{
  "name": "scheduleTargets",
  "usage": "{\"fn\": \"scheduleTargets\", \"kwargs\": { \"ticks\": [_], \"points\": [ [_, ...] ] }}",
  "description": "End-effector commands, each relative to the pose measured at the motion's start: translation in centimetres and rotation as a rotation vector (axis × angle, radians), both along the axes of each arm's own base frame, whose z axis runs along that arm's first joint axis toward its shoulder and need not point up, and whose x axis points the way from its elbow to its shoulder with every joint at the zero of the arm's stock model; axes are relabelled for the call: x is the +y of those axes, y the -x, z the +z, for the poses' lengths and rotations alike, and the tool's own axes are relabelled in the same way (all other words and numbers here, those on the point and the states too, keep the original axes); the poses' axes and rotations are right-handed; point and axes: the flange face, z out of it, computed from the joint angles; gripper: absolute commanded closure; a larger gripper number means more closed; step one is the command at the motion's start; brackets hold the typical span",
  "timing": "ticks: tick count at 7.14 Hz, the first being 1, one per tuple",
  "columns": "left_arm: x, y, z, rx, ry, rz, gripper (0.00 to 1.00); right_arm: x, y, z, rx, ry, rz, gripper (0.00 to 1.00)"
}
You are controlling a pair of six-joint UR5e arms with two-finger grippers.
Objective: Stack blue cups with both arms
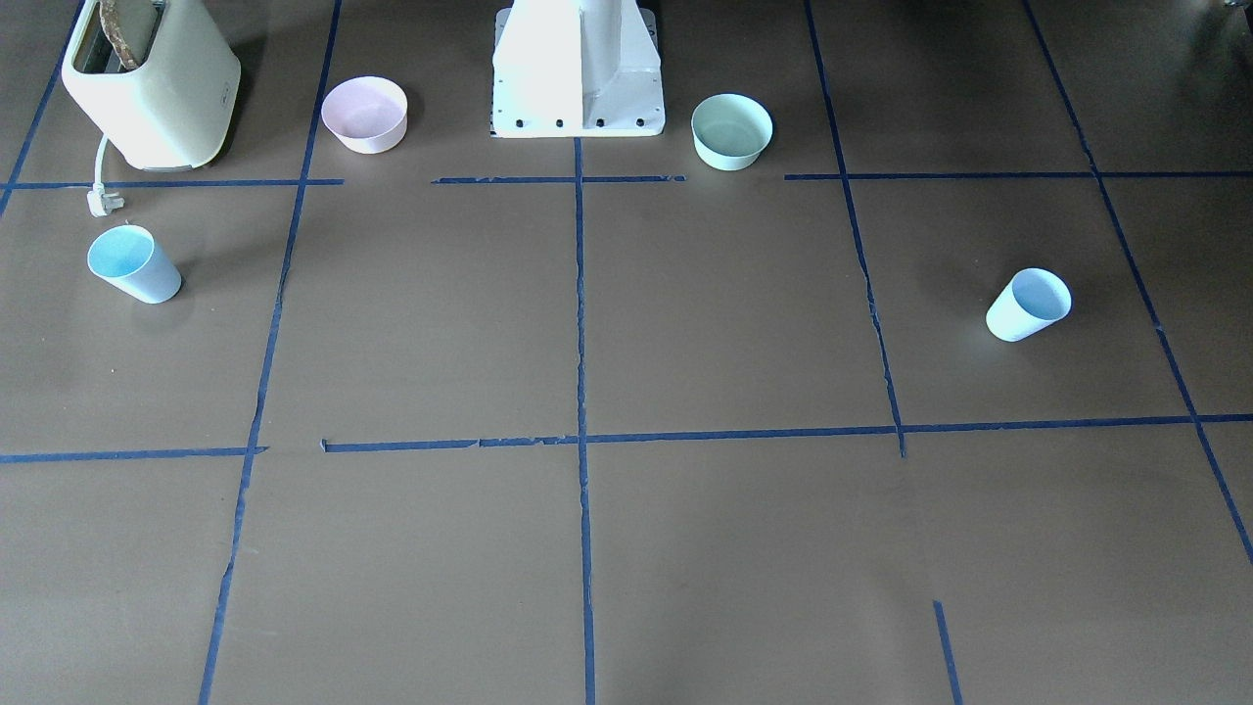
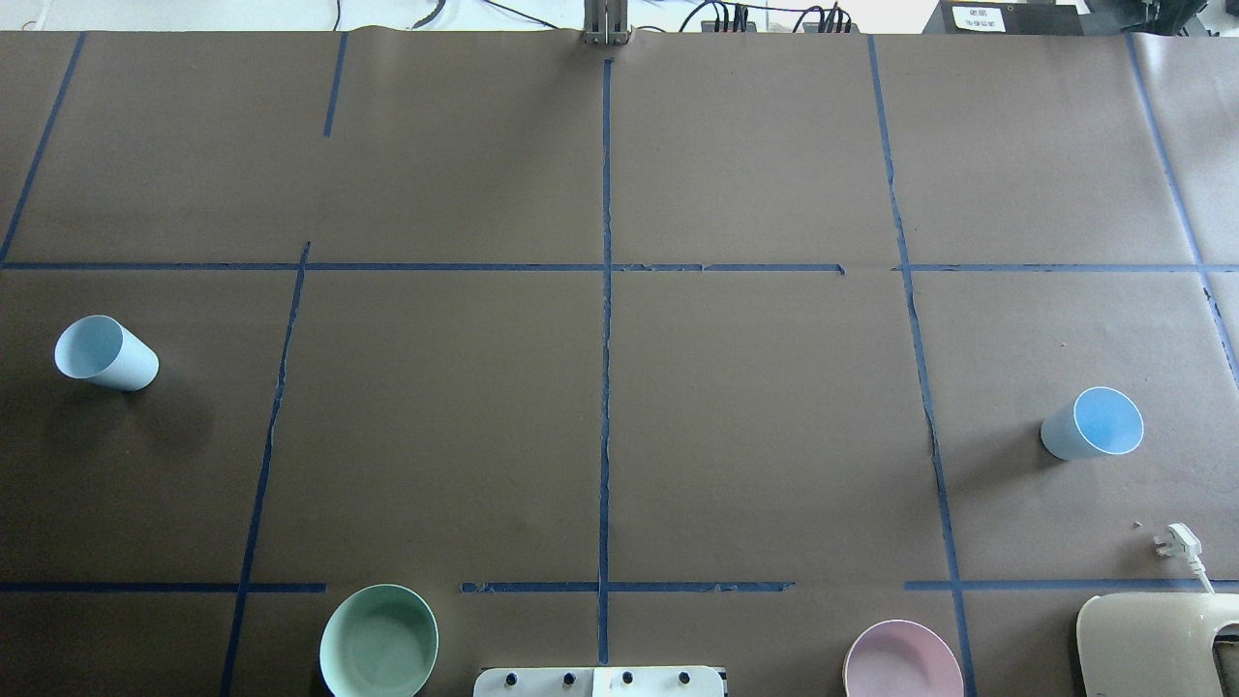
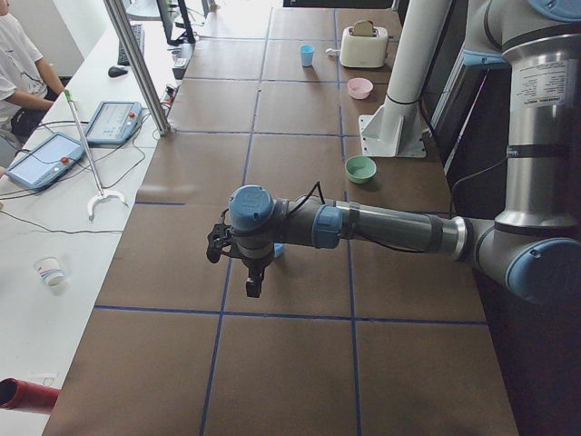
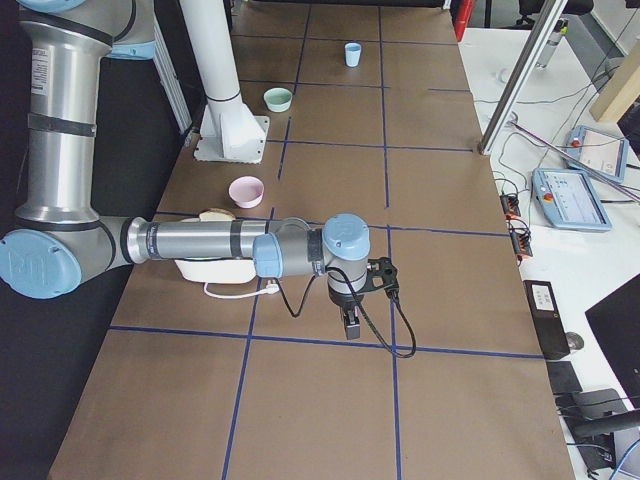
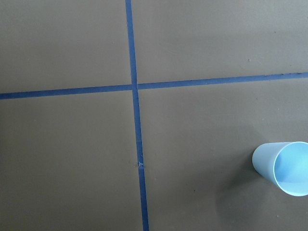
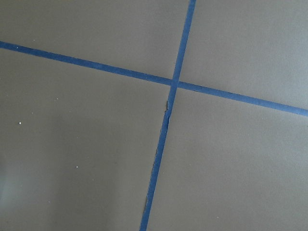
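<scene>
We are at the very start. Neither of the 2 blue cups has been picked up, and both stand upright, mouths up, at opposite ends of the table point(image 2: 755, 436). The left cup point(image 2: 105, 353) and the right cup point(image 2: 1094, 424) each sit in an outer square of the tape grid, well apart. We judge the step in hand to be the approach to a first grasp.

The left arm point(image 3: 381, 227) reaches out high over the table with the left jaws pointing down. Only the side view shows them, so we cannot tell whether they are spread or pressed together. We see nothing held in them. In that side view the left cup peeks out just behind the wrist. In the left wrist view it lies at the lower right edge, off centre, so the jaws hang near it but not over it.

The right arm point(image 4: 200, 240) is stretched out likewise, and the state of the right jaws is just as unreadable. Its wrist view shows only bare table and a tape crossing, so we judge that the right cup is not beneath those jaws.

Next, each arm needs to centre its jaws over its own cup, straddle the wall and close gently, since thin tapered plastic may tip or slip. Then 1 cup must be lifted and lowered, mouth up, into the other.
</scene>
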Motion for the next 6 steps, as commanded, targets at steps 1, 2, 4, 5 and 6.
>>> {"fn": "scheduleTargets", "kwargs": {
  "ticks": [1, 2, 4, 5, 6],
  "points": [
    [0.1, 0.1, -0.9, -0.018, -0.02, -0.004, 0.0, 0.1, 0.2, 0.2, -0.025, 0.008, -0.003, 0.0],
    [0.3, 0.2, -0.9, -0.028, -0.02, -0.007, 0.0, 0.3, 0.3, 0.2, -0.038, 0.012, -0.005, 0.0],
    [0.5, 0.0, 0.9, -0.03, 0.009, -0.001, 0.0, 0.2, 0.3, 0.2, -0.043, 0.009, -0.006, 0.0],
    [0.1, 0.0, 0.9, -0.028, -0.021, -0.005, 0.0, 0.0, 0.4, 0.0, -0.052, 0.005, -0.008, 0.0],
    [0.0, -0.3, 1.2, -0.025, -0.037, 0.004, 0.0, 0.1, 0.4, 0.8, -0.052, 0.022, -0.007, 0.0]
  ]
}}
